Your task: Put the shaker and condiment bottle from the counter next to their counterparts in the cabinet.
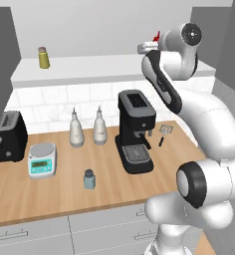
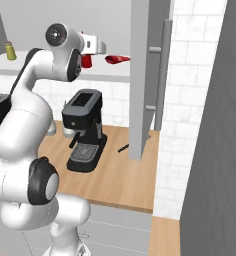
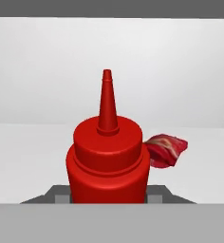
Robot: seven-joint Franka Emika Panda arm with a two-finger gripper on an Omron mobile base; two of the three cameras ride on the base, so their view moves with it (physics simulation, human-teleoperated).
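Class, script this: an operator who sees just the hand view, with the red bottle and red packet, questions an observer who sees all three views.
Operator: Where is the blue-grey shaker?
Observer: It stands on the counter, to the right of the scale.
Operator: And the yellow shaker?
Observer: It stands at the left end of the shelf, far from the red packet.

Red condiment bottle (image 3: pixel 107 156) upright over cabinet (image 1: pixel 89 67) shelf, beside red packet (image 3: pixel 165 149); blue-grey shaker (image 1: pixel 89 179) on counter (image 1: pixel 50 191).
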